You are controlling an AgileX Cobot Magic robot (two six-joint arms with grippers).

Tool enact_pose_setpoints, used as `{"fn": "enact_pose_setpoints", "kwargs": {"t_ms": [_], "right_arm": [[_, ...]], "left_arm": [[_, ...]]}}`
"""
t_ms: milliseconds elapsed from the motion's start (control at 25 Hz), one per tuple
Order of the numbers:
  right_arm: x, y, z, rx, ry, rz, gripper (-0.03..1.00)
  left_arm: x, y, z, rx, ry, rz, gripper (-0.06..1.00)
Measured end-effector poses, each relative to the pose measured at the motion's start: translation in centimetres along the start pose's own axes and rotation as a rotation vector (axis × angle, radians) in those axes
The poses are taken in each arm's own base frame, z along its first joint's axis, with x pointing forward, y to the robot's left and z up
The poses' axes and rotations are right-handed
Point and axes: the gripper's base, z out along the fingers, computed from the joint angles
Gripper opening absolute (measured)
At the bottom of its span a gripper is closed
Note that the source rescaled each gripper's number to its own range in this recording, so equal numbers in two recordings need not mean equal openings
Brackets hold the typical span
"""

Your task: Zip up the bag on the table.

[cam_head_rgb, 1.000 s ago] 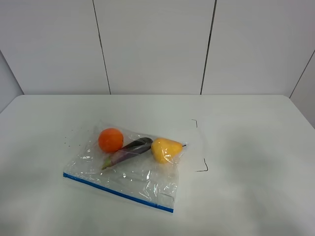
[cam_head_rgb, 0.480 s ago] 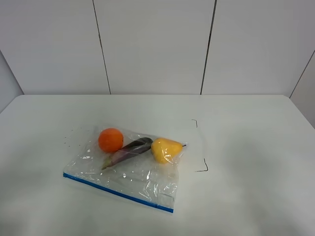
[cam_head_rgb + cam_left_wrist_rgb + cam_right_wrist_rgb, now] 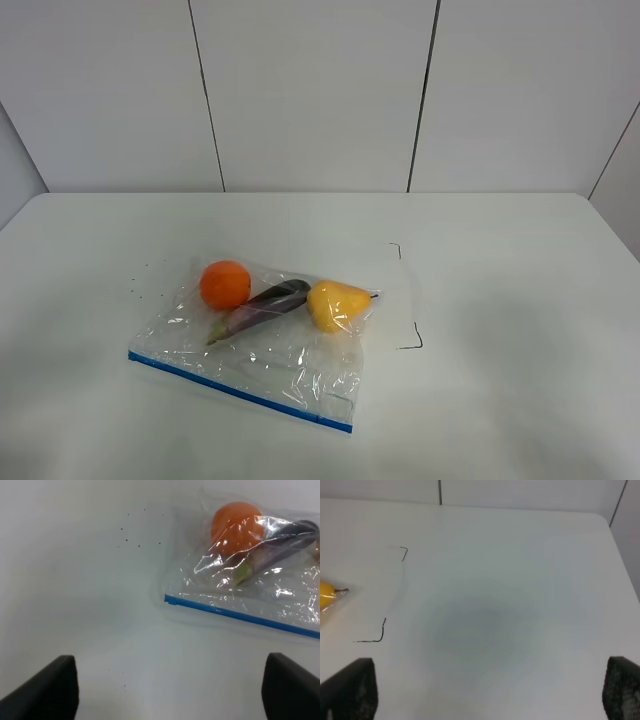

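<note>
Clear crinkly plastic zip bag (image 3: pixel 250 580) lying ahead of spread left gripper (image 3: pixel 170 692) on white surface (image 3: pixel 500 300); right gripper (image 3: pixel 490 697) spread too.

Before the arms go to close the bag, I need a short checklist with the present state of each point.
1. Bag lies flat on the table: ok.
2. Blue zipper strip unobstructed along the near edge: ok.
3. Zipper open or closed: cannot tell.
4. Left end effector open, holding nothing: ok.
5. Right end effector open, holding nothing: ok.
6. Orange, eggplant and pear away from the strip: ok.
</note>
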Motion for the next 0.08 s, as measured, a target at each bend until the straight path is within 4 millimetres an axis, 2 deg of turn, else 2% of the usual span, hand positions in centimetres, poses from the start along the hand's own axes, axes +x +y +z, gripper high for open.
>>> {"fn": "enact_pose_setpoints", "kwargs": {"t_ms": [80], "right_arm": [[0.00,0.00,0.00,0.000,0.000,0.000,1.00]], "left_arm": [[0.00,0.00,0.00,0.000,0.000,0.000,0.96]]}}
